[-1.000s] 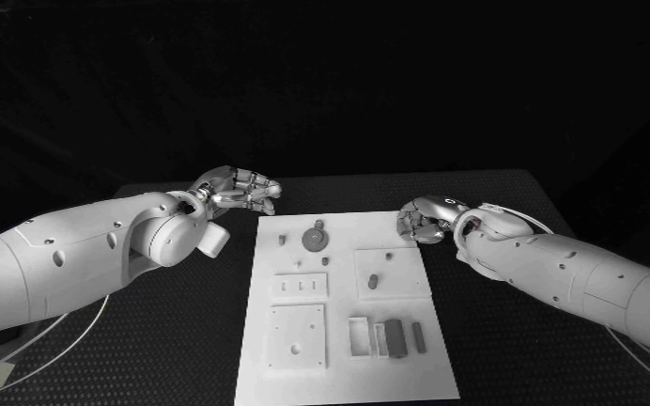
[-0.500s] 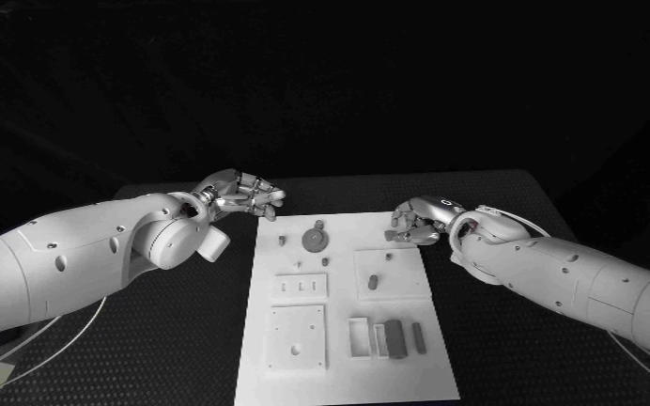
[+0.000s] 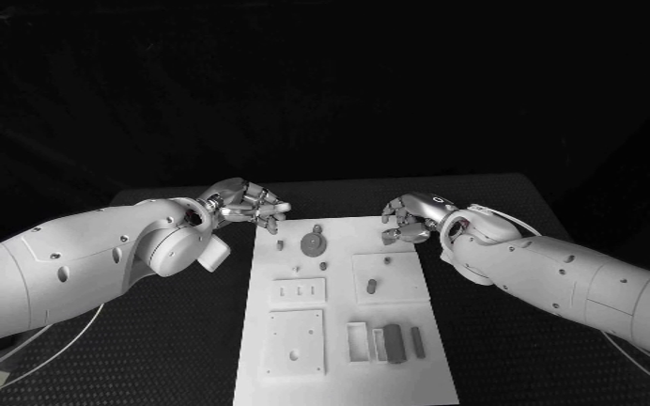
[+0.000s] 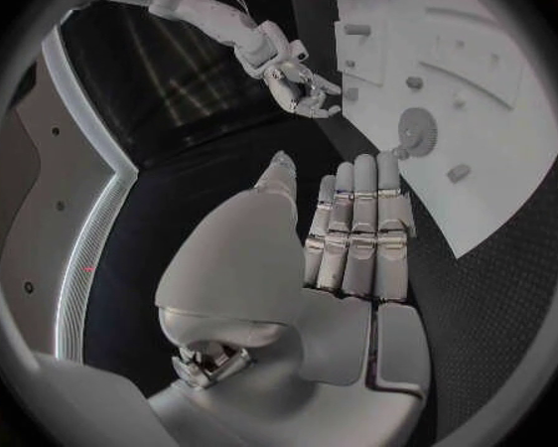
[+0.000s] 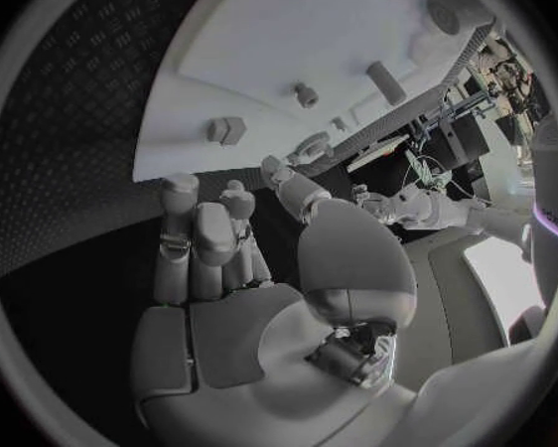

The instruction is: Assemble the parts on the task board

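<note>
— Black table [image 3: 162, 331], dark room behind. On it?

— White task board [image 3: 339, 373] in the middle, long side running away from the robot. Small grey parts on it: round gear-like part [image 3: 315, 242] near the far end, oval peg [image 3: 371, 284] on a square plate at the right, dark blocks [image 3: 394, 341] in a tray near the front right corner.

— Left hand [image 3: 248, 203]?

— Just beyond the far left corner of the board, over the table. Fingers straight and side by side in the left wrist view, holding nothing, tips close to the board edge near the gear.

— Right hand [image 3: 410, 217]?

— Over the far right corner of the board. Fingers [image 5: 195, 230] loosely bent but apart, nothing between them.

— Anything in the way?

— Between the two hands only the far end of the board with the gear and two small pegs [image 3: 279, 244]. White cable [image 3: 54, 338] beside the left arm, well apart from the board.
</note>
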`<state>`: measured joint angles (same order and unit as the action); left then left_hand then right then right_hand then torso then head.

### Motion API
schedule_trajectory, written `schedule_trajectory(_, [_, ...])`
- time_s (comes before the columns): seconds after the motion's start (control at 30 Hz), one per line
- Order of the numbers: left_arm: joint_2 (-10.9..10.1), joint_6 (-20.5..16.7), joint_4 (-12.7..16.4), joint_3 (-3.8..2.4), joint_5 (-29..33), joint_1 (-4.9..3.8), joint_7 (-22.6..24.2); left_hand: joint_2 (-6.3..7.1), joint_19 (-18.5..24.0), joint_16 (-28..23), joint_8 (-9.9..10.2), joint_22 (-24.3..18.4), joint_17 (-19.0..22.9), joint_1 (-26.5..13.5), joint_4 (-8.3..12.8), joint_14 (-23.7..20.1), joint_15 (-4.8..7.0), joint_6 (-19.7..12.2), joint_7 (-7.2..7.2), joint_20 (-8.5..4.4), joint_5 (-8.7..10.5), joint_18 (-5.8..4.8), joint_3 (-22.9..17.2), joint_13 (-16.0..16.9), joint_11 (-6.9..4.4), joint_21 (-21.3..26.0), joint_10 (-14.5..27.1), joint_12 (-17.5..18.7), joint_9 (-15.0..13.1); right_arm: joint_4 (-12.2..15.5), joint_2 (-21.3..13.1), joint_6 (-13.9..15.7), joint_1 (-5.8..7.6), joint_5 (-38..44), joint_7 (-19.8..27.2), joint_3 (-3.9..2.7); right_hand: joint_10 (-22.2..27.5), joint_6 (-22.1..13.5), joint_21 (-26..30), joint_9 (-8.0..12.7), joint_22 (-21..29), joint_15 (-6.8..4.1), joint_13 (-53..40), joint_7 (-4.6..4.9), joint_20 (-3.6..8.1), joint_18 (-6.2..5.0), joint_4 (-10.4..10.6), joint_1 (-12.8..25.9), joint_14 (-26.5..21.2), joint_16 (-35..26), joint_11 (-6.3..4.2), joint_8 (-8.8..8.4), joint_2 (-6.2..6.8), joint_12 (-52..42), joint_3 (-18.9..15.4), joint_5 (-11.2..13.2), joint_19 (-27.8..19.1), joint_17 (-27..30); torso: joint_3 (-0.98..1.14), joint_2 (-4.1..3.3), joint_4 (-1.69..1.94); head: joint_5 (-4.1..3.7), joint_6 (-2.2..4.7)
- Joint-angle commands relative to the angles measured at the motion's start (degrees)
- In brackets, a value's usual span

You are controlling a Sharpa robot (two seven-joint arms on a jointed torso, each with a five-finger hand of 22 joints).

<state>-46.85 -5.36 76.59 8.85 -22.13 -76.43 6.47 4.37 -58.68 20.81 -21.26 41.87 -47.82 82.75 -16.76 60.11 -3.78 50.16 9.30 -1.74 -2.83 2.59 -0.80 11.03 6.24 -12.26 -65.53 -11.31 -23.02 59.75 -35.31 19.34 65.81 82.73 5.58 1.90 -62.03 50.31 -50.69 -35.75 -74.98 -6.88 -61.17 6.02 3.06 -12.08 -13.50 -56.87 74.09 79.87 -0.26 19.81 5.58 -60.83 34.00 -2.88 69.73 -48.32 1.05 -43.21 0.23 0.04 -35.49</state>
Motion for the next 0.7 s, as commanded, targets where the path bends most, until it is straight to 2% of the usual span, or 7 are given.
schedule_trajectory(0.03, [0.2, 1.0, 0.1, -0.04, -1.1, -0.03, -0.4, 0.00, -0.4, 0.5, 0.1, 0.1, -0.1, -0.4, 0.1, 0.3, 0.14, 0.4, 0.00, -0.22, -0.03, 0.56, 0.0, 0.2, 0.06, -0.4, -0.2, -0.2, 0.1, -0.4, 0.1, -0.7, 0.04, 2.6, -1.4, -0.03, 0.8, 7.3, -0.1, -0.1, -0.9, -0.82, 0.0, -1.14, 0.32, -2.92, 0.2, 0.5, -0.5, 0.2, -1.22, 0.04, 0.45, -0.2, 0.2, 0.0, 0.2, -0.1, -0.10, 0.05, 0.08, -0.11, 0.24])
schedule_trajectory(0.2, [0.1, 0.9, 0.0, -0.04, -1.1, -0.02, -0.4, 0.14, -0.3, 0.7, 0.4, 0.3, -0.3, -0.5, 0.1, 0.2, 0.17, 0.2, 0.11, -0.28, -0.03, 0.51, 0.0, 0.3, 0.14, -0.4, 0.0, -0.1, 0.2, -0.5, 0.1, -2.1, 0.04, 6.6, -1.4, -0.02, 1.1, 6.2, 0.0, -0.2, -0.9, -0.61, 0.1, -0.86, 0.40, -2.92, -0.1, 0.5, -0.6, 0.2, -0.98, -0.73, 1.94, 0.0, 0.4, 0.0, 0.1, -0.1, -0.04, -0.06, 0.09, -0.13, 0.35])
schedule_trajectory(0.37, [0.1, 0.9, -0.1, -0.04, -1.1, -0.02, -0.3, 0.17, -0.3, 0.7, 0.4, 0.3, -0.3, -0.5, 0.1, 0.2, 0.18, 0.1, 0.14, -0.29, -0.04, 0.49, 0.0, 0.4, 0.16, -0.4, 0.1, -0.1, 0.2, -0.8, 0.3, -3.9, 0.04, 9.9, -0.8, -0.01, 1.8, 1.5, 0.1, 0.7, -0.9, 0.82, 0.1, 0.76, 0.39, -2.92, -0.6, -0.6, -0.7, 0.0, 0.53, -3.78, 4.59, 0.4, 1.1, 0.0, -0.1, -0.2, 0.00, -0.10, 0.08, -0.24, 0.35])
schedule_trajectory(0.57, [0.1, 0.7, -0.3, -0.04, -0.9, -0.02, -0.2, 0.27, -0.3, 0.9, 0.6, 0.5, -0.5, -0.5, 0.1, 0.0, 0.19, -0.1, 0.25, -0.31, -0.03, 0.43, 0.0, 0.6, 0.28, -0.4, 0.4, 0.1, 0.3, -1.2, 0.6, -5.1, 0.03, 11.2, -0.2, 0.00, 2.6, -2.9, 0.3, 2.1, -0.9, 2.45, 0.0, 2.48, 0.10, -2.92, -1.6, -2.1, -1.1, 0.1, 2.20, -6.70, 5.61, 0.4, 1.6, 0.0, -0.4, -0.4, 0.08, -0.11, 0.12, -0.27, 0.21])
schedule_trajectory(0.63, [0.1, 0.6, -0.3, -0.04, -0.8, -0.02, -0.1, 0.36, -0.2, 0.9, 0.8, 0.5, -0.5, -0.5, 0.1, -0.1, 0.16, -0.3, 0.37, -0.31, -0.03, 0.38, 0.0, 0.7, 0.40, -0.4, 0.7, 0.3, 0.4, -1.7, 0.8, -5.4, 0.03, 11.5, -0.1, 0.02, 2.8, -4.3, 0.3, 2.7, -1.0, 2.60, 0.0, 2.56, -0.05, -2.92, -1.7, -2.5, -1.2, 0.1, 2.31, -7.64, 5.83, 0.4, 1.8, 0.0, -0.5, -0.5, 0.09, -0.12, 0.11, -0.26, 0.19])
schedule_trajectory(0.7, [0.2, 0.6, -0.3, -0.04, -0.7, -0.02, -0.1, 0.42, -0.1, 1.0, 1.0, 0.6, -0.6, -0.4, 0.1, -0.2, 0.14, -0.5, 0.48, -0.30, -0.04, 0.35, -0.1, 0.7, 0.54, -0.3, 1.0, 0.5, 0.5, -2.0, 0.9, -5.7, 0.03, 12.0, -0.1, 0.06, 2.9, -4.6, 0.3, 2.8, -1.0, 2.59, 0.0, 2.54, -0.10, -2.92, -1.8, -2.6, -1.3, 0.1, 2.29, -7.85, 5.90, 0.4, 1.9, 0.0, -0.6, -0.5, 0.09, -0.12, 0.11, -0.25, 0.17])
